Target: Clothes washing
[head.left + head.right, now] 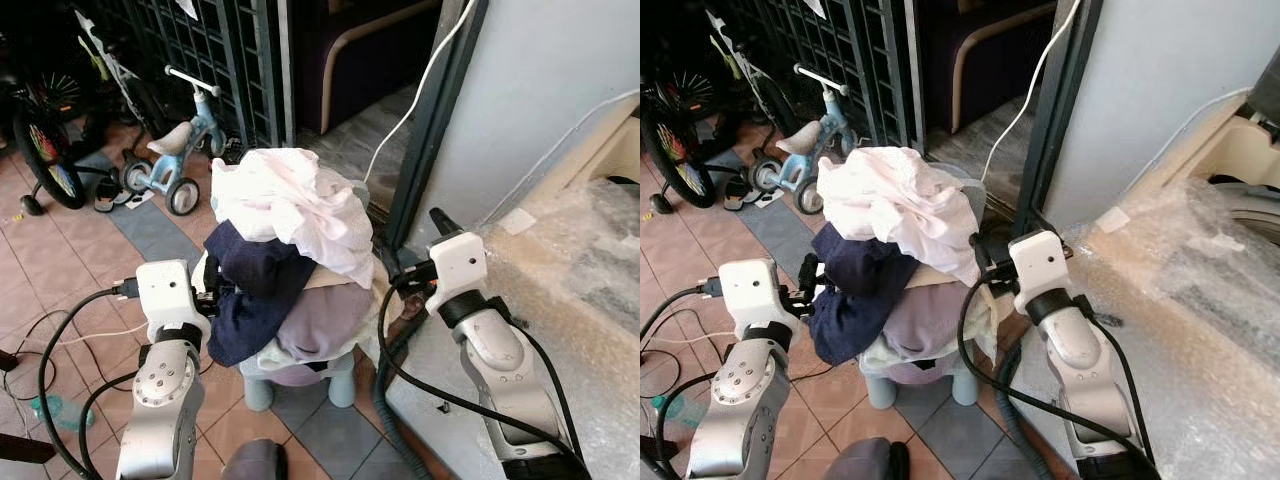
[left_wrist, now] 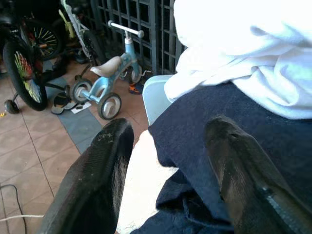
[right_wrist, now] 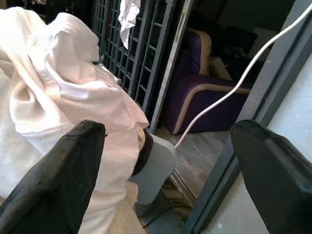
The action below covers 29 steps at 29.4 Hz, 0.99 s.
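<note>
Both claws — left (image 2: 165, 170), right (image 3: 165, 170) — spread beside laundry pile (image 1: 290, 260); seemingly untouched.

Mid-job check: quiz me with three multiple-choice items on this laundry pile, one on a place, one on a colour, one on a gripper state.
1. Where is the laundry pile?
A. on a pale stool
B. on the floor
C. inside the washer

2. What colour is the top garment?
A. red
B. white
C. green

3. How are the left gripper fingers?
A. shut on a sock
B. open at the navy cloth
C. shut on a cable

Answers:
1 A, the stool legs show under the pile.
2 B, white cloth crowns the heap.
3 B, the left wrist view shows both fingers apart at the navy cloth.
</note>
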### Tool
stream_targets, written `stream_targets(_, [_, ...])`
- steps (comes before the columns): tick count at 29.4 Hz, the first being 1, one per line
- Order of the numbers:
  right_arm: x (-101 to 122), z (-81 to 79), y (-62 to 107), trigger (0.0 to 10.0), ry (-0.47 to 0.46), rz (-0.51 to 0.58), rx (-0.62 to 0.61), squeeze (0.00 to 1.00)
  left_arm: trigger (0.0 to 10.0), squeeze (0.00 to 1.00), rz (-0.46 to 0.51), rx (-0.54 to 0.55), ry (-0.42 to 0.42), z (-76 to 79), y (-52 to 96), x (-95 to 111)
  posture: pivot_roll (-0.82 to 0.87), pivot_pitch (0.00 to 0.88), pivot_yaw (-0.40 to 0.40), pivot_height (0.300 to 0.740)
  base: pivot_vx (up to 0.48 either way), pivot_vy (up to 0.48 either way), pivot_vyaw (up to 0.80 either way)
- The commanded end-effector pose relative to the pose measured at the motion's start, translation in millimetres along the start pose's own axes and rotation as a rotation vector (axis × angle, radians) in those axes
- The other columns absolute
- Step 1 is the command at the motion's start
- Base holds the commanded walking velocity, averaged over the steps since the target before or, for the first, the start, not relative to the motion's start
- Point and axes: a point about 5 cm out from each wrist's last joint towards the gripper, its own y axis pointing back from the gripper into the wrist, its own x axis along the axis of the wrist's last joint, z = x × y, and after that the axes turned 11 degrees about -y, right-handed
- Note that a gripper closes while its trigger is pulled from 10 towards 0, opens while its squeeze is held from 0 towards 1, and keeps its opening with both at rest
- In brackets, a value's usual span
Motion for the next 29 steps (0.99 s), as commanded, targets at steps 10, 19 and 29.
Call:
stream_targets(10, [-2.4, 0.3, 2.1, 10.0, -0.006, -0.008, 0.011, 0.00, 10.0, 0.00, 0.026, -0.010, -0.004, 4.7, 0.3, 5.9, -0.02, 0.095, 0.015, 0.740, 0.000, 0.247, 0.43])
stream_targets(19, [4.4, -11.6, -10.7, 10.0, -0.053, 0.008, 0.120, 0.00, 10.0, 0.00, 0.027, -0.004, -0.020, 4.7, -0.2, 6.9, -0.01, 0.103, 0.020, 0.740, 0.000, 0.000, 0.00])
stream_targets(29, [20.9, -37.6, -49.1, 10.0, -0.193, 0.000, 0.367, 0.00, 10.0, 0.00, 0.041, -0.013, -0.037, 4.6, -2.4, 11.4, 0.02, 0.111, 0.028, 0.740, 0.000, 0.000, 0.00])
